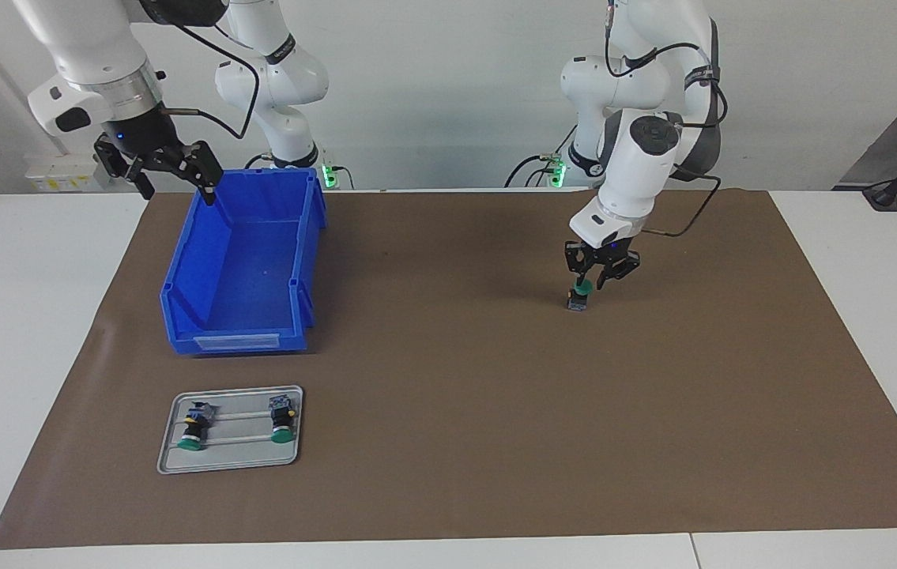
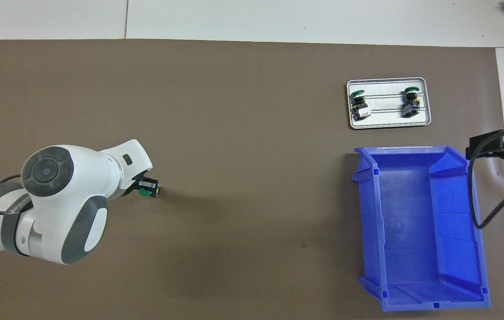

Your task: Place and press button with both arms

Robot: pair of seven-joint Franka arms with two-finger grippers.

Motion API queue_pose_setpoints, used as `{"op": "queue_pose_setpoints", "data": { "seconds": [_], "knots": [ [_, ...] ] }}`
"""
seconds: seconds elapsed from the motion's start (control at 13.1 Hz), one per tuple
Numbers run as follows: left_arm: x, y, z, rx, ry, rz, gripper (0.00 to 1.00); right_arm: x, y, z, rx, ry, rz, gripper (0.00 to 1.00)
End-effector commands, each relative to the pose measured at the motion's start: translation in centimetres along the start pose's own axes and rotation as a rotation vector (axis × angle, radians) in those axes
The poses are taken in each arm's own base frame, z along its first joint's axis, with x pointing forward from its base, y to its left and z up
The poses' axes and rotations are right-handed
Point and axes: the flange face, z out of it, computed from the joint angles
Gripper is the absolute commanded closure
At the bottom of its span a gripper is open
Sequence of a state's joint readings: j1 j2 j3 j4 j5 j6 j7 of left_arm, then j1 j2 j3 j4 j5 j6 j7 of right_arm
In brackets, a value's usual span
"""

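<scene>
Button (image 1: 578, 296) stands upright on brown mat (image 1: 456, 356), long axis vertical, round green cap up, grey-blue block down, toward my left arm's end. My left gripper (image 1: 597, 278) just above it, fingers apart. My right gripper (image 1: 167, 170) waits over blue plastic bin (image 1: 243, 261), fingers spread. 2 more buttons (image 1: 195, 425) lie on metal tray (image 1: 231, 458)

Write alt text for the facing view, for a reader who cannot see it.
The left gripper, fingers spread, is over a green-capped button standing upright on the brown mat. The right gripper waits, open, above a corner of the empty blue bin. Farther from the robots than the bin, a grey tray holds two more buttons lying on their sides.
</scene>
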State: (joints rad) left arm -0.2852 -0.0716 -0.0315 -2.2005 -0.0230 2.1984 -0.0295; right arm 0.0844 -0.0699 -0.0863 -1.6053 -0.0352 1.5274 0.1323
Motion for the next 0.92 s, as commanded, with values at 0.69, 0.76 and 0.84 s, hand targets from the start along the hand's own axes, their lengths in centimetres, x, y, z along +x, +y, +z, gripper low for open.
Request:
{"op": "queue_pose_setpoints", "data": {
  "seconds": [0.69, 0.76, 0.84],
  "knots": [
    [3.5, -11.5, -20.2, 0.029, 0.009, -0.086, 0.00, -0.3, 0.1, -0.4, 0.025, -0.009, -0.011, 0.00],
    [3.9, -11.6, -21.1, 0.028, -0.003, -0.088, 0.00, -0.3, 0.1, -0.4, 0.025, -0.009, -0.011, 0.00],
    [4.1, -11.9, -22.2, 0.029, -0.005, -0.092, 0.00, -0.3, 0.1, -0.4, 0.025, -0.009, -0.011, 0.00]
  ]
}}
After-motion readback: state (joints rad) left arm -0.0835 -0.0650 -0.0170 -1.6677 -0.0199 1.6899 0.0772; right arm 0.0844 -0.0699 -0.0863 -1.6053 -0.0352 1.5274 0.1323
